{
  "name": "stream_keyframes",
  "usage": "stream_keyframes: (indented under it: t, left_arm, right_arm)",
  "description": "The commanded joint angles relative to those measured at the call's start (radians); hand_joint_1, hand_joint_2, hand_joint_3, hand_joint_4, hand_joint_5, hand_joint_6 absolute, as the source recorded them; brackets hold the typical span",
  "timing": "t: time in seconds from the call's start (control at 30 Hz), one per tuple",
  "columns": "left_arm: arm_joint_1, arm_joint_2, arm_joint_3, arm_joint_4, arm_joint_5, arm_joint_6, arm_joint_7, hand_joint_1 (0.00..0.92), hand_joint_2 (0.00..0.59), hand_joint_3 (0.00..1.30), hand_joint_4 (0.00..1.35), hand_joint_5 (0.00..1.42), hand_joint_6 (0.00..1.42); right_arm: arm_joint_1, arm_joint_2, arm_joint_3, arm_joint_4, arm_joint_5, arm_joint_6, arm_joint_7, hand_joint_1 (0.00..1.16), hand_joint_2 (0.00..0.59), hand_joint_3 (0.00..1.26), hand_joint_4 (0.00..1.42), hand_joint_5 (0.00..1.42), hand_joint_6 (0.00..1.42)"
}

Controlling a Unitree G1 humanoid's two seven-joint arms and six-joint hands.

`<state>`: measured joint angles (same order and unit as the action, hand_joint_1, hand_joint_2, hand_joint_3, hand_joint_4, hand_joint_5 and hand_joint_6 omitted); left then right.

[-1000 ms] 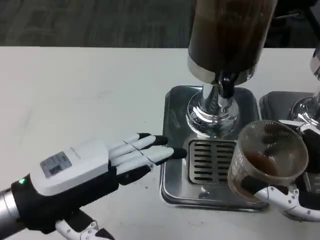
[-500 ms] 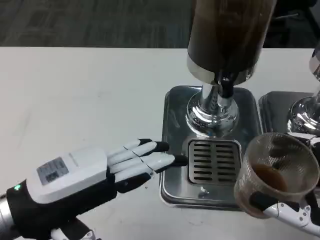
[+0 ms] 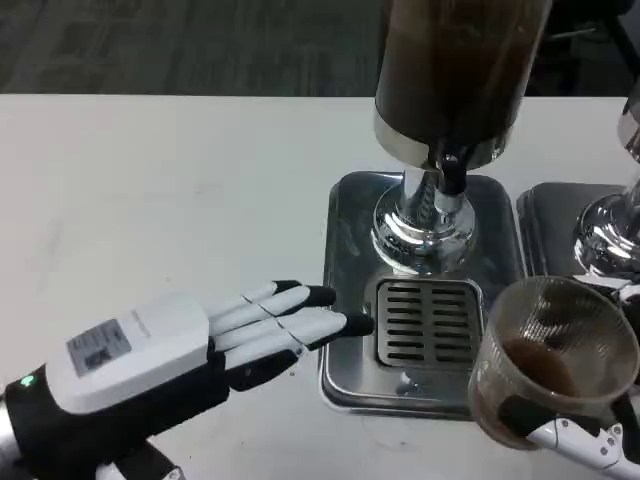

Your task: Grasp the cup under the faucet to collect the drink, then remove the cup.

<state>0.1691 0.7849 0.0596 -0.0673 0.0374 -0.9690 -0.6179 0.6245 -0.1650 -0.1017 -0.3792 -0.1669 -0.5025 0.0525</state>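
Note:
A clear plastic cup (image 3: pixel 553 358) with brown drink in its bottom is tilted at the lower right, off to the right of the drip grate (image 3: pixel 428 322). My right hand (image 3: pixel 575 432) grips it from the right, thumb and fingers around its wall. The faucet (image 3: pixel 448 172) hangs from the dark drink dispenser (image 3: pixel 460 70) above the grate, with nothing under it. My left hand (image 3: pixel 190 345) hovers at the lower left, fingers stretched out and apart, its fingertips (image 3: pixel 330 310) at the left rim of the steel drip tray (image 3: pixel 345 260), holding nothing.
A second steel tray (image 3: pixel 545 215) and chrome dispenser base (image 3: pixel 610 235) stand at the right edge. The white table stretches to the left and back of the tray.
My right hand has carried the cup slightly rightward and toward me, away from the grate. My left hand has drawn back slightly toward the lower left.

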Motion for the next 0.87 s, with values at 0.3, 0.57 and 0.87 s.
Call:
stream_keyframes:
  t: [0.3,0.57,0.87]
  left_arm:
    - [0.017,0.017,0.012,-0.019,-0.006,0.002,0.008,0.0,0.023,0.03,0.0,0.0,0.0]
    - [0.014,0.018,0.013,-0.017,-0.003,0.001,0.008,0.0,0.023,0.03,0.0,0.0,0.0]
    - [0.021,0.021,0.018,-0.024,-0.004,0.008,0.006,0.0,0.023,0.03,0.0,0.0,0.0]
  right_arm:
    - [-0.014,0.004,-0.007,-0.032,0.034,-0.004,0.002,1.02,0.084,0.88,0.99,1.17,1.4]
    - [-0.012,0.006,-0.009,-0.033,0.035,-0.004,0.004,1.02,0.084,0.89,1.0,1.17,1.42]
    - [-0.011,0.008,-0.008,-0.035,0.038,-0.002,0.008,1.02,0.084,0.89,1.0,1.17,1.42]
